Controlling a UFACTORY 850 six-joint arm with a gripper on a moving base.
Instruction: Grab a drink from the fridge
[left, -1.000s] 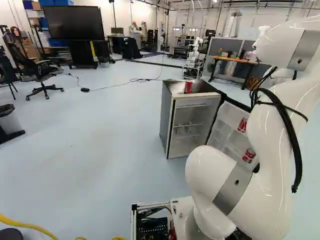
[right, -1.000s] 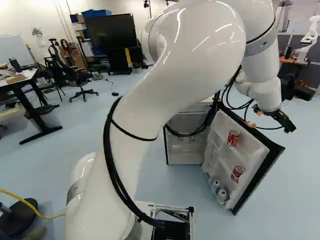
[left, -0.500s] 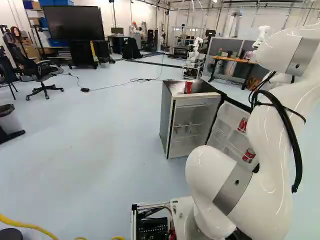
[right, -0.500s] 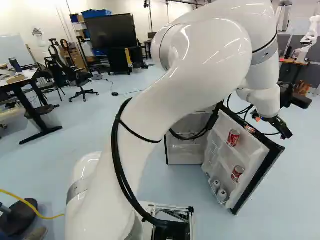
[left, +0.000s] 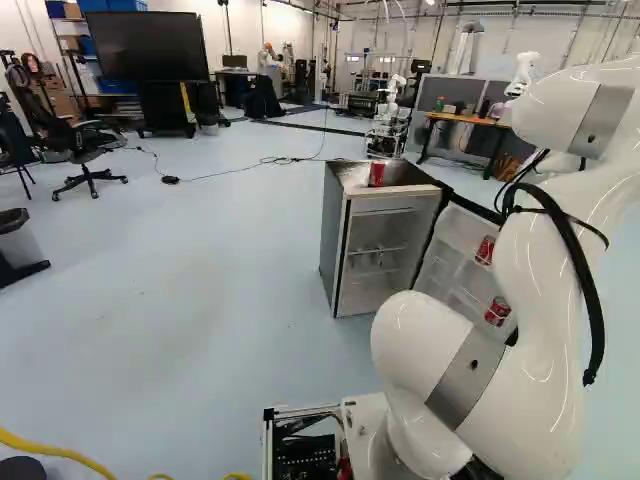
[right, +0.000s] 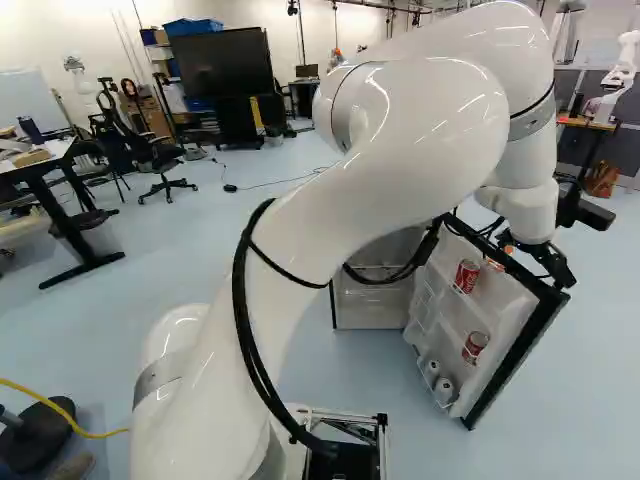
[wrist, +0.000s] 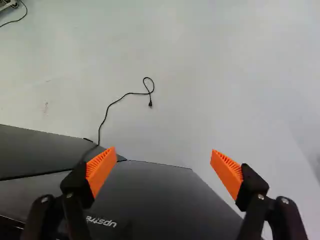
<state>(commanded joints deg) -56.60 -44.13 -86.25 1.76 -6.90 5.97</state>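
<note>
At the right of the right base view, I observe the black two-fingered gripper (right: 535, 270) by the upper edge of the white-lined black fridge door (right: 508, 318). Orange ribbed pads (wrist: 101, 167) stand wide apart, gripping nothing. Two red cylindrical cans (right: 467, 276) sit in the door's shelves, left of the gripper in that view, untouched.

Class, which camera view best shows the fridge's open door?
The right base view: nearly the whole inside of the door shows, cans included. In the left base view the arm covers part; the wrist view apparently shows only its dark outside.
</note>
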